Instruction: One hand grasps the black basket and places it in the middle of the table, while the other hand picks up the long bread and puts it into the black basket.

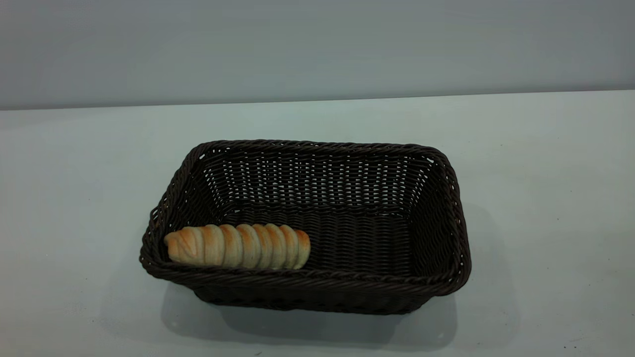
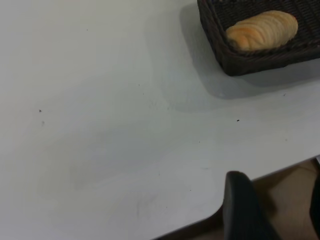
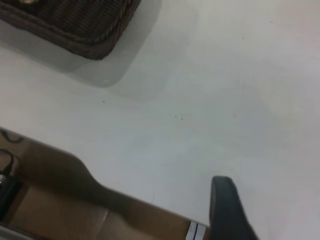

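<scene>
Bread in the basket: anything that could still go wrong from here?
1. The bread lies jammed against the basket's near-left corner, not centred; a bump to the basket could probably roll it along the wall.
2. Both end effectors sit back at the table edge, left and right, both part open and empty; a later sweep inward might clip the basket rim.

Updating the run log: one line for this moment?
black basket: mid-table | long bread: inside basket, left-front corner | grippers: clear

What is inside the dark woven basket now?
Inside the dark brown-black woven wicker basket lies one golden-tan ridged long loaf, against the near wall at its left end. The loaf's lower edge is hidden behind the rim.
</scene>
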Robot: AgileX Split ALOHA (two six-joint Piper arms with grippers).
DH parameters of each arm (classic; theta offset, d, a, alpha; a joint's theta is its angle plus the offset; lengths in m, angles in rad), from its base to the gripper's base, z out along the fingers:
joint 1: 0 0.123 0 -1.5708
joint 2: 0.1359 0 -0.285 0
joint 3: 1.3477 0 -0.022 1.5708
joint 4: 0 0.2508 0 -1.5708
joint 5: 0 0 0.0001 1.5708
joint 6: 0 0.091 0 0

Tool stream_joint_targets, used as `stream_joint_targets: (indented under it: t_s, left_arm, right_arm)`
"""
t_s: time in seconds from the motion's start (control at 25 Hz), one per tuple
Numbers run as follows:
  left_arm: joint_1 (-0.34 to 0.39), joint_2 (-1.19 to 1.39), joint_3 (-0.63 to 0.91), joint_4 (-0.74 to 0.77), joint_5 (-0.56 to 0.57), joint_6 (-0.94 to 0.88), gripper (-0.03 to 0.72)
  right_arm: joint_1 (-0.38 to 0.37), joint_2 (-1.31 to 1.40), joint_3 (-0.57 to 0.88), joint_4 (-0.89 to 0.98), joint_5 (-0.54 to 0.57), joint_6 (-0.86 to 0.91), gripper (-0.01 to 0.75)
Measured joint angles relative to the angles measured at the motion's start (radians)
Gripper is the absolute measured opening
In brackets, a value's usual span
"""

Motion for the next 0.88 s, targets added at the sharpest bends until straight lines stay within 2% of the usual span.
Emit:
stream_joint_targets:
  t_s: [0.32,0.4,0.72,0.88]
  left_arm:
    - [0.0,0.0,0.0,0.0,0.0,0.0,0.366]
    - [0.023,0.0,0.0,0.0,0.0,0.001,0.366]
    - [0.289,-0.057,0.0,0.0,0.0,0.001,0.366]
    - [0.364,-0.068,0.0,0.0,0.0,0.001,0.366]
  right_arm:
    - [-0.003,-0.013,0.0,0.0,0.0,0.0,0.456]
    - [-0.026,-0.027,0.0,0.005,0.0,0.0,0.456]
    - [-0.194,-0.102,0.0,0.005,0.0,0.0,0.456]
    - [-0.229,-0.159,0.0,0.005,0.001,0.0,0.456]
